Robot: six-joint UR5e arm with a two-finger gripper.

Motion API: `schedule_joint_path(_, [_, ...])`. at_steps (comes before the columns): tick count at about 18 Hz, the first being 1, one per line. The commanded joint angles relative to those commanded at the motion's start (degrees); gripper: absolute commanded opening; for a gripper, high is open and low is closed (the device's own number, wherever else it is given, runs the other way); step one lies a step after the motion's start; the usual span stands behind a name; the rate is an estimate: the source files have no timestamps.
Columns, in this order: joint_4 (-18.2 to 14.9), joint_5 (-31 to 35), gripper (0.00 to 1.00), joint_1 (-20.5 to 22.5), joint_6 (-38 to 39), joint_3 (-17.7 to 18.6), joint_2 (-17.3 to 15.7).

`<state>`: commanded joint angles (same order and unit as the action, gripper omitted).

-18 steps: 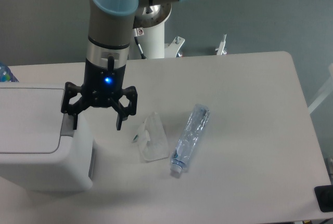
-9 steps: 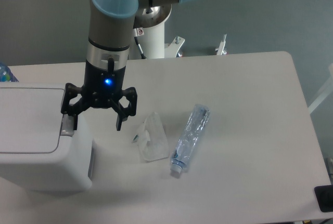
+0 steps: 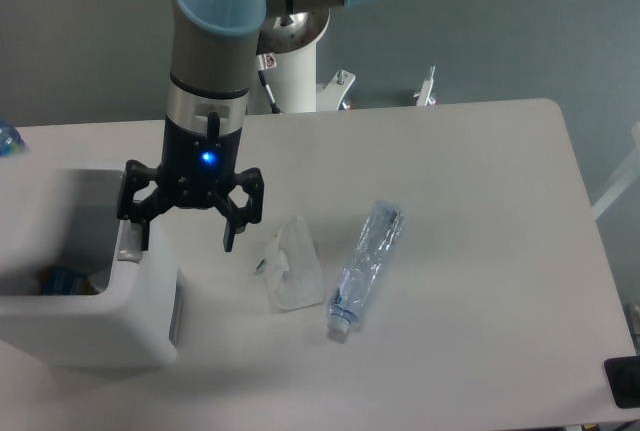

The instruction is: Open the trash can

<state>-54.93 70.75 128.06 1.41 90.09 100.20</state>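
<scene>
At the lower left of the frame the trash can [image 3: 90, 326] stands on the worktop [image 3: 480, 251] with its top open, coloured items visible inside. The tool [image 3: 186, 236] hangs with fingers spread apart, its left fingertip [image 3: 138, 236] over the grey push tab [image 3: 127, 248]. Right of it lie a crumpled clear wrapper [image 3: 291, 266] and a clear bottle [image 3: 365, 266].

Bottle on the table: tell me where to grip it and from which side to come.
Grip the bottle across its mid-body, coming straight down from above. It lies flat on the table, long axis running from upper right to the cap at lower left, so the jaws should close across that axis. The middle looks clear; the crumpled plastic lies to its left, so keep the finger on that side close in.
</scene>
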Motion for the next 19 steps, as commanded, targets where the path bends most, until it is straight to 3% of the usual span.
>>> schedule_joint_path(4, [0.1,0.0,1.00,0.1,-0.2,-1.0,-0.3])
schedule_joint_path(7, [0.7,0.7,1.00,1.0,-1.1,-6.1,-0.3])
schedule_joint_path(10, [0.2,9.5,1.00,4.4,-8.2,-11.8,-0.2])
schedule_joint_path(13, [-1.1,18.5,1.00,6.1,-21.1,-11.9,-0.5])
schedule_joint_path(17, [-12.9,23.5,1.00,9.3,-39.4,-11.4,-1.2])
schedule_joint_path(19, [-15.1,23.7,1.00,11.0,-44.7,-11.1,-1.5])
